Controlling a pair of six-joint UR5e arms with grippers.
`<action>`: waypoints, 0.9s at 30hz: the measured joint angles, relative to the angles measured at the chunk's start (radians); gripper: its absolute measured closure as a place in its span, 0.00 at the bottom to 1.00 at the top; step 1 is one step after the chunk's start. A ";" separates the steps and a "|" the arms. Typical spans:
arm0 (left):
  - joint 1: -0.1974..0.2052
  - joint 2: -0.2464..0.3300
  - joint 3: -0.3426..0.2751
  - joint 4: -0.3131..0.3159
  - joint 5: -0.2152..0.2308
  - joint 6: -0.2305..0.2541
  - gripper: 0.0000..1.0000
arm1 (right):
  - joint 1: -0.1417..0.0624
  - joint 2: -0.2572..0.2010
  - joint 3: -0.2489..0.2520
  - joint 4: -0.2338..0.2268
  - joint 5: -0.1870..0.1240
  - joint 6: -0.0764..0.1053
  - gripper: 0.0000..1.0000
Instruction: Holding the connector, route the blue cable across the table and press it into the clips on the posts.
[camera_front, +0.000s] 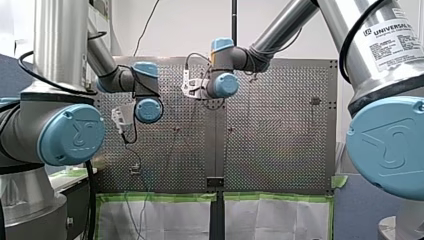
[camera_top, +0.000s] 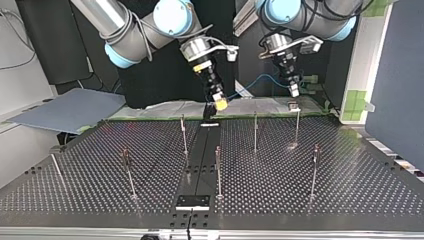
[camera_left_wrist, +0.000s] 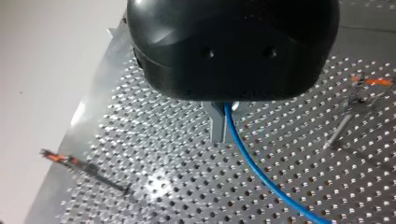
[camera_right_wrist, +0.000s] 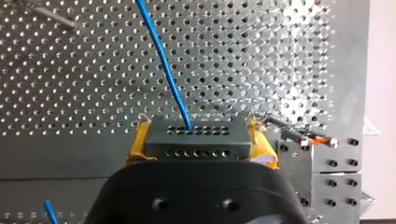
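Note:
In the right wrist view a grey connector with rows of holes sits between the yellow pads of my right gripper, which is shut on it. The blue cable leaves the connector's face and runs out over the perforated table. My left gripper has its metal fingers shut on the blue cable, which trails off below them. In the top view my right gripper hangs over the table's far edge near the middle, and my left gripper hovers just above a clip on a post.
Several thin posts stand on the perforated table, among them one left of the centre strip, one right of it and one nearer the camera. A blue-grey mat lies off the table at the top view's left.

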 joint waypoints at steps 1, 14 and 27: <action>0.003 0.007 0.003 -0.007 0.000 -0.002 1.00 | 0.001 0.001 -0.006 0.004 0.000 0.000 1.00; 0.053 0.122 0.089 -0.122 0.002 -0.003 1.00 | 0.022 0.010 -0.118 0.101 0.000 0.001 1.00; 0.101 0.206 0.160 -0.230 0.014 0.004 1.00 | 0.024 0.038 -0.228 0.180 -0.002 0.003 1.00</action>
